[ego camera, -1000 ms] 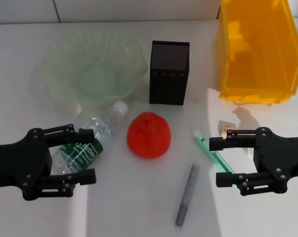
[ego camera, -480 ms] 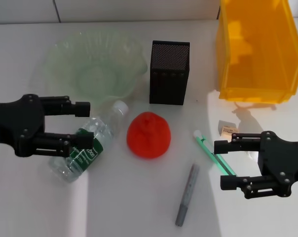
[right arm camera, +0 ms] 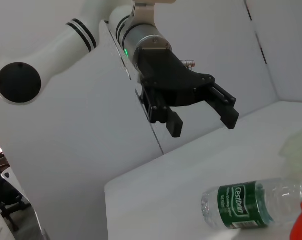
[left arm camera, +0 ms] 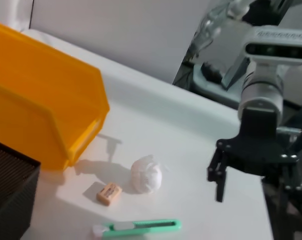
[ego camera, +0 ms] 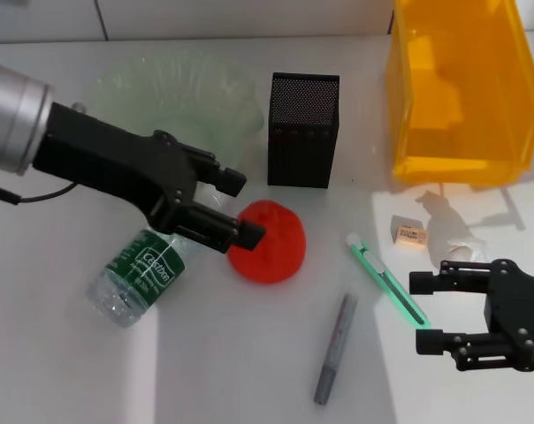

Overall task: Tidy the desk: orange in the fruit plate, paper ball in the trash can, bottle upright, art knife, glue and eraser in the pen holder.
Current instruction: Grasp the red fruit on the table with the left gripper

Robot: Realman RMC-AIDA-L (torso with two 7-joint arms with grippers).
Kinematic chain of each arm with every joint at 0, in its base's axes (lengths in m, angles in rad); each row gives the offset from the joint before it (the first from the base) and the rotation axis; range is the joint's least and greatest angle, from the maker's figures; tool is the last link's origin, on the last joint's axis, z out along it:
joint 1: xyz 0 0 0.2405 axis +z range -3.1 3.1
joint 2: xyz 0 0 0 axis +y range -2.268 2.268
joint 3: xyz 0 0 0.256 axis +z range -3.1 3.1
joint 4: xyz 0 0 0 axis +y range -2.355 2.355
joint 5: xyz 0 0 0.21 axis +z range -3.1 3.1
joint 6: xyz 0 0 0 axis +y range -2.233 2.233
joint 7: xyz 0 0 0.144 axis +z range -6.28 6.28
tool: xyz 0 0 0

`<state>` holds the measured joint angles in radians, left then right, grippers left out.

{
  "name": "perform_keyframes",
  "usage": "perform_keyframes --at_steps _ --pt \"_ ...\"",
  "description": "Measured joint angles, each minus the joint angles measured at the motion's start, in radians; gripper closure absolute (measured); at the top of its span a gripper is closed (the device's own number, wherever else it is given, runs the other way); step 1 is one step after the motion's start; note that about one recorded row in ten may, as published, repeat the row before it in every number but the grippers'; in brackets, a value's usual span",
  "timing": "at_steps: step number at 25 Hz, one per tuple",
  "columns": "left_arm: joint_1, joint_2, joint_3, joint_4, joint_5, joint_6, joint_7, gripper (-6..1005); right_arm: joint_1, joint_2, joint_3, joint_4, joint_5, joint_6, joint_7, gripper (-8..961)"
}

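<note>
Overhead, the left gripper hangs open at the orange

Seen from the head camera, the black left gripper (ego camera: 236, 208) reaches in over the white desk (ego camera: 249, 353) with its two fingers spread apart, holding nothing. Its tips sit just at the left edge of the round red-orange orange (ego camera: 271, 243); whether they touch the fruit is hard to judge from this angle. The small clear plastic bottle (ego camera: 141, 274) with a green label lies on its side under that arm, cap end hidden beneath the gripper.

Behind the arm stands the wide pale-green glass fruit plate (ego camera: 205, 88) with its ruffled rim. The tall square black mesh pen holder (ego camera: 303, 129) stands upright beside it, and the large bright yellow trash can (ego camera: 461, 88) sits at the back right.

The black right gripper (ego camera: 431, 311) hovers low at the front right, fingers apart and empty. Near it lie a green art knife (ego camera: 386, 281), a tiny beige eraser (ego camera: 411, 235) and a crumpled white paper ball (ego camera: 448, 234), with the eraser just beside the ball. A grey pen-shaped stick (ego camera: 335, 348) lies at the front of the desk.
</note>
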<state>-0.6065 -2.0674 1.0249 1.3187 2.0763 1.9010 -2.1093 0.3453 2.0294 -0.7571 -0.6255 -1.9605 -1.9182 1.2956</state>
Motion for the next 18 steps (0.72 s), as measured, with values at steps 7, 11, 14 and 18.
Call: perform_keyframes --at_steps 7,11,14,18 --pt "-0.057 -0.003 0.181 -0.002 0.08 -0.2 -0.031 295 -0.049 -0.014 0.054 0.004 -0.008 0.013 -0.013 217" --pt "-0.056 -0.004 0.263 -0.02 0.104 -0.284 -0.025 300 -0.058 -0.015 0.067 0.004 -0.011 0.014 -0.013 217" --pt "-0.055 -0.005 0.335 -0.056 0.128 -0.369 -0.019 303 -0.062 -0.015 0.068 0.004 -0.011 0.014 -0.013 218" --pt "-0.052 -0.007 0.397 -0.098 0.136 -0.444 0.008 308 -0.064 -0.015 0.068 0.004 -0.011 0.014 -0.013 218"
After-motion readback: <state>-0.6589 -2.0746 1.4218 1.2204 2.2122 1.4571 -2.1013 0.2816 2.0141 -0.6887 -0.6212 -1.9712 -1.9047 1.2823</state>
